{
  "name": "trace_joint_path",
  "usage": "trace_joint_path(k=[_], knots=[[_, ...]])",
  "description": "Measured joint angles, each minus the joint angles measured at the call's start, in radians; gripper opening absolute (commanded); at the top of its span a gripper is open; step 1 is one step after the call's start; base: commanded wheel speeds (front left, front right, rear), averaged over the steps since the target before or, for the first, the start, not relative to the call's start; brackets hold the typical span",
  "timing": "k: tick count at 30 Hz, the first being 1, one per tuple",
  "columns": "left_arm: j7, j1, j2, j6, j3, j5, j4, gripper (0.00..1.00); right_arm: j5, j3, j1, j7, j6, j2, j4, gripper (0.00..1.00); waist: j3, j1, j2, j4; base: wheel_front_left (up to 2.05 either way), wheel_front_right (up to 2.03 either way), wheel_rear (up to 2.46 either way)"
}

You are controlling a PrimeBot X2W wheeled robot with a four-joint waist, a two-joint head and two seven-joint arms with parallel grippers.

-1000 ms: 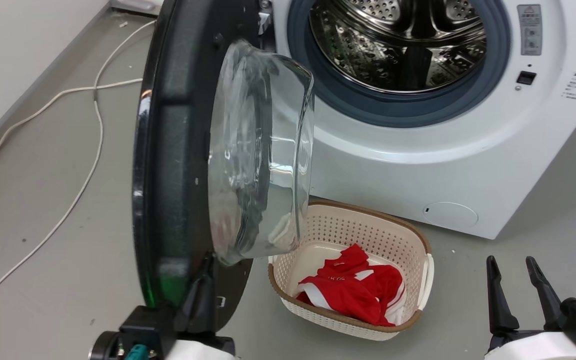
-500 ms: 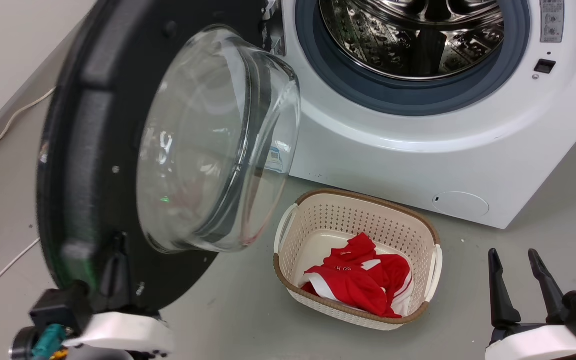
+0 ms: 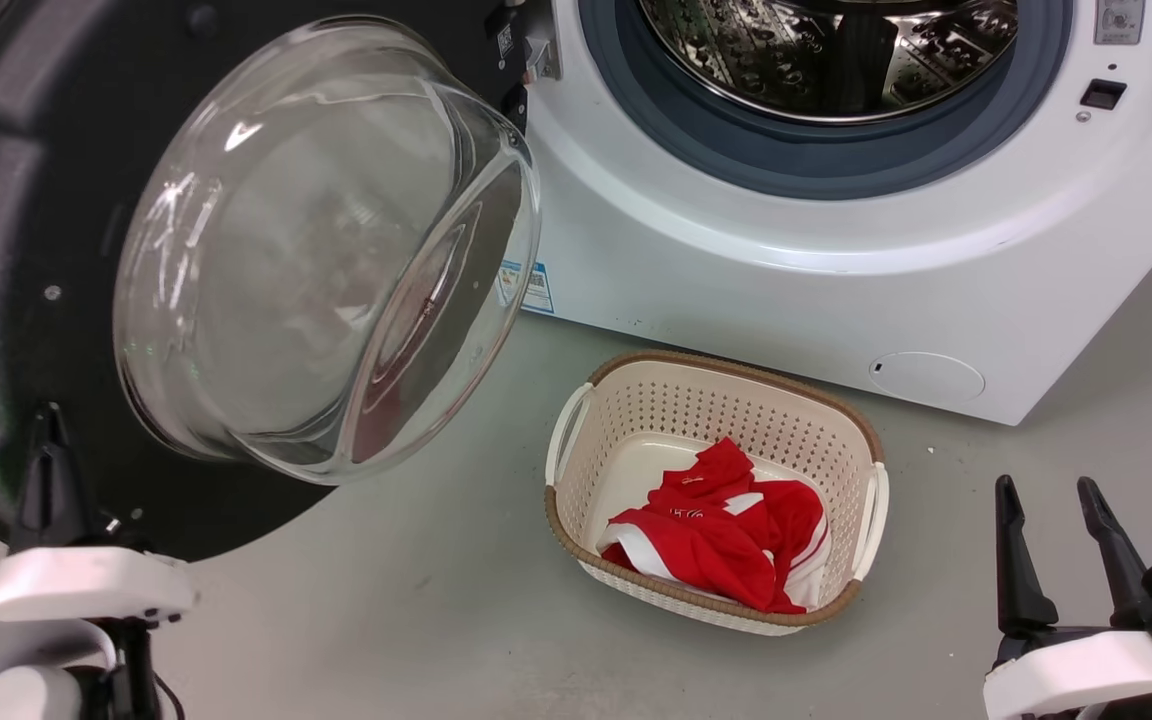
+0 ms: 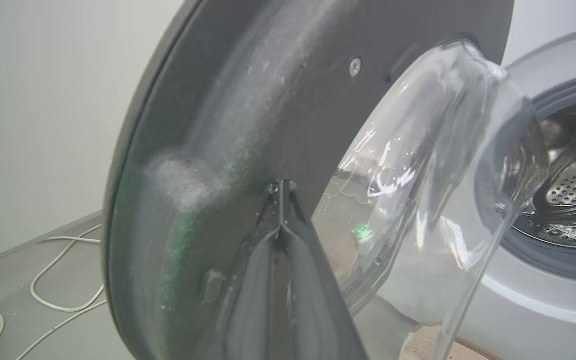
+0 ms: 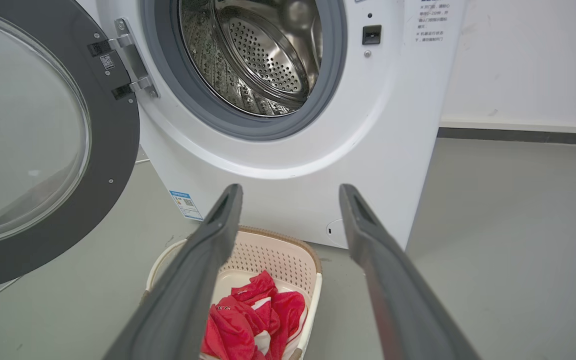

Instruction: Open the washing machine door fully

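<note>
Grey floor is shown before a white machine [image 3: 736,270], whose door [image 3: 316,250], a black disc with a bulging clear glass bowl, is hung wide open at its left. Left fingers [image 4: 273,260] are pressed together, tips set against the door's black inner face beside the glass; right fingers [image 3: 1011,540] are held spread and empty, upright. Print on the blue sticker [image 3: 528,287] is too small to be read.
</note>
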Motion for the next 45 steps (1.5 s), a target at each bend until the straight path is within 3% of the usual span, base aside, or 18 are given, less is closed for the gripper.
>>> trace_joint_path(k=[13, 26, 35, 45], knots=[[-0.04, -0.132, 0.054, -0.086, 0.125, -0.042, 0.225, 0.0, -0.01, -0.004, -0.027, 0.011, 0.0, 0.0, -0.014, 1.0, 0.043, 0.0, 0.0, -0.001, 0.0, 0.0, 0.0], [-0.05, -0.276, 0.095, -0.175, 0.185, -0.018, 0.439, 0.0, -0.016, -0.004, -0.036, 0.013, 0.0, 0.0, -0.015, 1.0, 0.052, 0.0, 0.0, -0.009, 0.0, 0.0, 0.0], [-0.05, -0.272, 0.057, -0.204, 0.217, 0.049, 0.437, 0.0, -0.009, -0.005, -0.034, 0.008, 0.0, 0.0, -0.001, 1.0, 0.034, 0.0, 0.0, -0.011, 0.0, 0.0, 0.0], [-0.049, -0.084, -0.026, -0.196, 0.196, 0.144, 0.246, 0.0, 0.012, 0.012, -0.012, -0.008, 0.0, 0.0, 0.023, 1.0, -0.035, 0.0, 0.0, -0.018, 0.0, 0.0, 0.0]])
